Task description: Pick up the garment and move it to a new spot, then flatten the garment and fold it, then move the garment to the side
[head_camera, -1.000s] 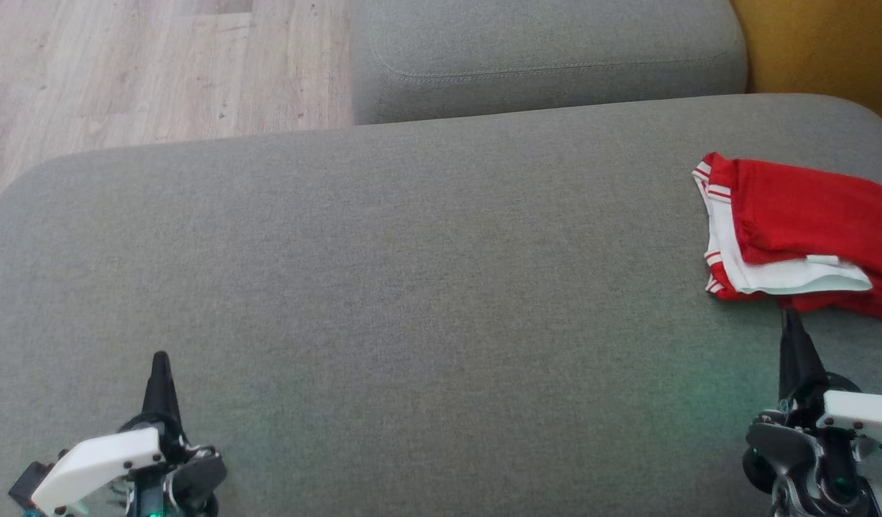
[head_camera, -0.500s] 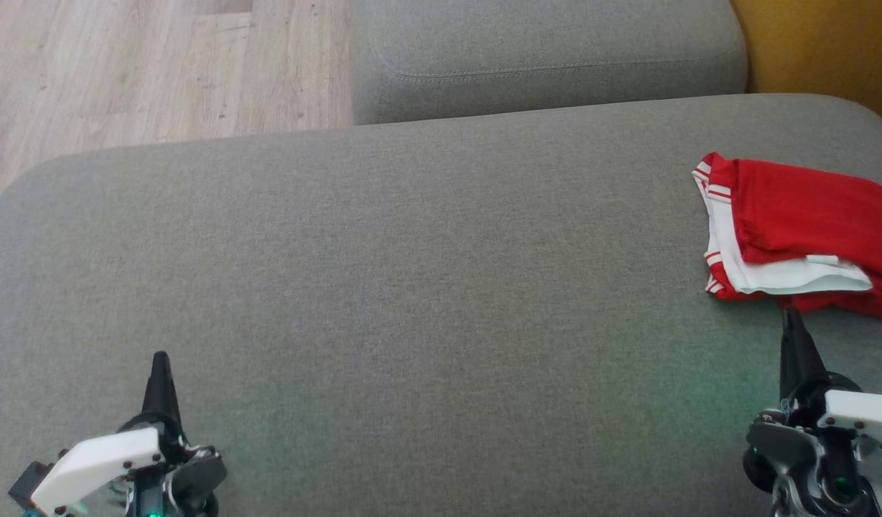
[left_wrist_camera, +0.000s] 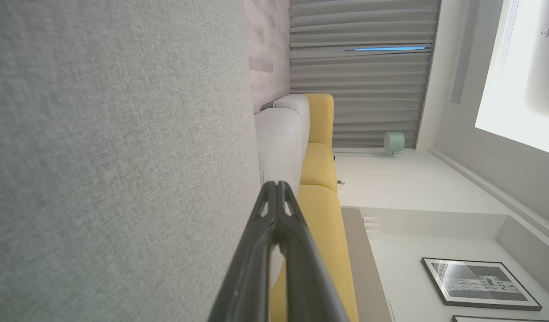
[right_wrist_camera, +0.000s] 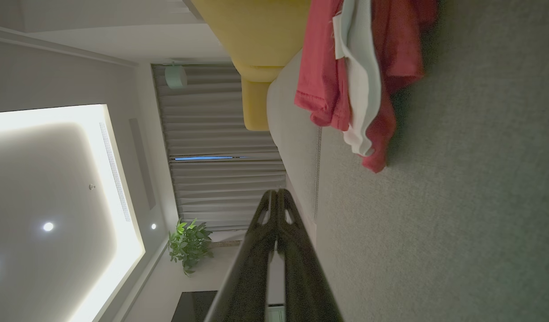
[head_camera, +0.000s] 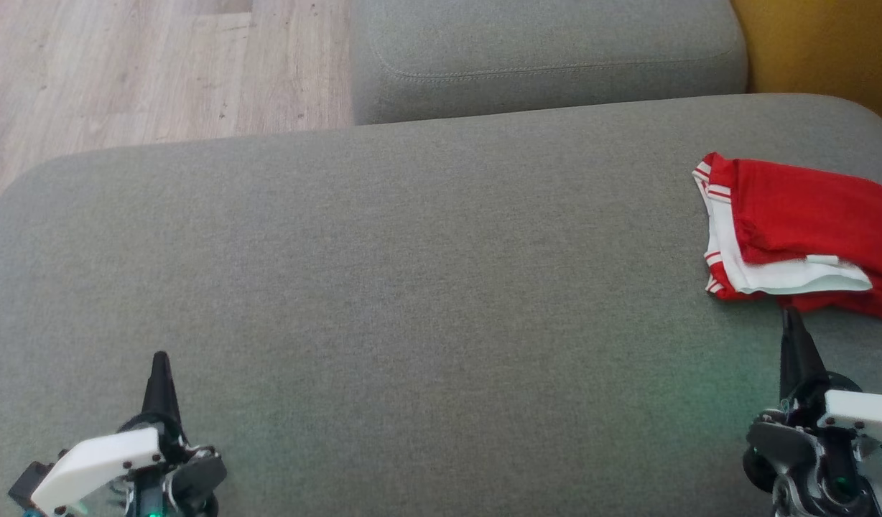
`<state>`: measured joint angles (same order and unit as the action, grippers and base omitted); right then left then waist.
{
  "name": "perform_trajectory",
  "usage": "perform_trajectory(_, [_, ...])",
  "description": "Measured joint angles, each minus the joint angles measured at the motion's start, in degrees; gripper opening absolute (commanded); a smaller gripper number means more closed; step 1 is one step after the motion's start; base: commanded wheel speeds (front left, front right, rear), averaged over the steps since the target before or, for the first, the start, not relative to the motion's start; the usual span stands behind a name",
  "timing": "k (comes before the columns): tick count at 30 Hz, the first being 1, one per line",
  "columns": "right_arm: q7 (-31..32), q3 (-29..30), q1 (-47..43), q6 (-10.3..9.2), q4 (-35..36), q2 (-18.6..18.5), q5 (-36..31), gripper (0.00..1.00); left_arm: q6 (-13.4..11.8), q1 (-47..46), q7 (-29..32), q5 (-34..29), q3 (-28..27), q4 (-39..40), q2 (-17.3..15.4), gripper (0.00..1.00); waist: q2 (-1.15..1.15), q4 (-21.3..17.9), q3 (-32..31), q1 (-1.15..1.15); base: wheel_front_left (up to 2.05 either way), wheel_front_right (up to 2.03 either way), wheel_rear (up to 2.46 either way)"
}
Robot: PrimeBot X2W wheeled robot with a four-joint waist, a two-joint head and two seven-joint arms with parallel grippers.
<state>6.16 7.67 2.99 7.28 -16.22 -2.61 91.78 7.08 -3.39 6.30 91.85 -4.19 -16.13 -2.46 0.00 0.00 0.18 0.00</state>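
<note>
The red-and-white fabric garment (head_camera: 800, 244) lies folded at the right edge of the grey sofa cushion (head_camera: 412, 287), so the right tool (head_camera: 786, 311) and left tool (head_camera: 159, 357), fingers pressed together, should probably retreat without snagging it.

Left gripper (head_camera: 159, 357) sits well off to the left of the garment (head_camera: 807, 215), fingers pressed together into a single point, with its white wrist cover (head_camera: 96, 459) behind. Right gripper (head_camera: 788, 313) is in the same pose, jaws closed on nothing, tip just short of the garment's near edge; contact can't be told. Both point away from the robot, roughly parallel.
</note>
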Motion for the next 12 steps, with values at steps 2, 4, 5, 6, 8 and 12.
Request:
perform_trajectory(2, [0.00, 0.00, 0.00, 0.00, 0.00, 0.00, 0.00, 0.00, 0.00, 0.00, 0.00, 0.00, 0.00, 0.00, 0.00, 0.00, 0.00, 0.00, 0.00, 0.00, 0.00, 0.00, 0.00])
perform_trajectory(4, [0.00, 0.00, 0.00, 0.00, 0.00, 0.00, 0.00, 0.00, 0.00, 0.00, 0.00, 0.00, -0.01, 0.00, 0.00, 0.00, 0.00, 0.00, 0.00, 0.00, 0.00, 0.00, 0.00])
perform_trajectory(5, [0.00, 0.00, 0.00, 0.00, 0.00, 0.00, 0.00, 0.00, 0.00, 0.00, 0.00, 0.00, -0.01, 0.00, 0.00, 0.00, 0.00, 0.00, 0.00, 0.00, 0.00, 0.00, 0.00])
perform_trajectory(6, [0.00, 0.00, 0.00, 0.00, 0.00, 0.00, 0.00, 0.00, 0.00, 0.00, 0.00, 0.00, -0.01, 0.00, 0.00, 0.00, 0.00, 0.00, 0.00, 0.00, 0.00, 0.00, 0.00])
perform_trajectory(8, [0.00, 0.00, 0.00, 0.00, 0.00, 0.00, 0.00, 0.00, 0.00, 0.00, 0.00, 0.00, -0.01, 0.00, 0.00, 0.00, 0.00, 0.00, 0.00, 0.00, 0.00, 0.00, 0.00])
perform_trajectory(12, [0.00, 0.00, 0.01, 0.00, 0.00, 0.00, 0.00, 0.00, 0.00, 0.00, 0.00, 0.00, -0.01, 0.00, 0.00, 0.00, 0.00, 0.00, 0.00, 0.00, 0.00, 0.00, 0.00])
